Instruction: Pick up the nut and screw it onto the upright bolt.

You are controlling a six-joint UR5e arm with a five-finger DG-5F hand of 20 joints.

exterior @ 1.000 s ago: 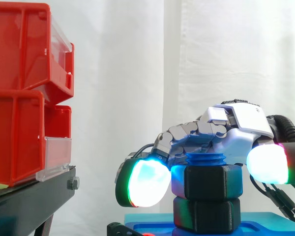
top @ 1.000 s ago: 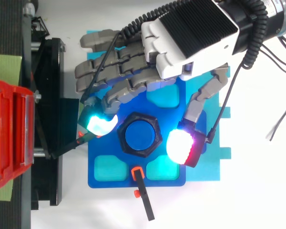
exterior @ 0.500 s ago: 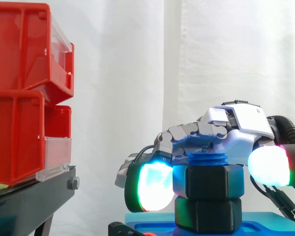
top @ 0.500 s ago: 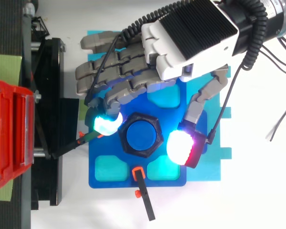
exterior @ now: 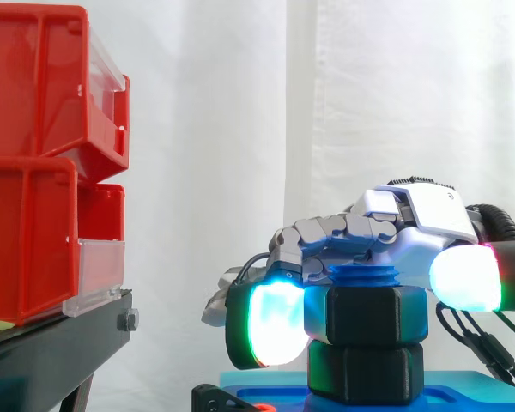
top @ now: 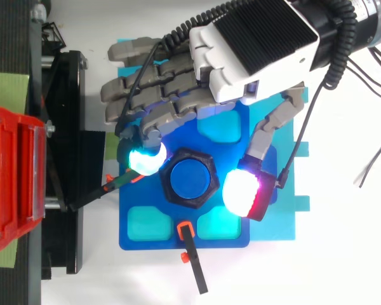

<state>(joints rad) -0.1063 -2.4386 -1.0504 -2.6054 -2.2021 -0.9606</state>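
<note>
Shifted rightward since a second ago, the hand's (top: 254, 57) white-cyan pad now touches the left face of the nut (exterior: 366, 315), well right of the glossy red bins (exterior: 34, 163) on their black stand (exterior: 56, 348). Matte black and hexagonal, the nut sits on the ribbed blue bolt (top: 190, 179), above a second black hex (exterior: 365, 373) on the blue plate (exterior: 463, 399). Curled fingers (top: 144, 160) and the white-red thumb pad flank the nut from opposite sides.

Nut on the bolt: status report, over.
Hand not yet pinching black hex nut between glowing pads. Nut sits on upright blue bolt. Nothing blocking the hand.
</note>
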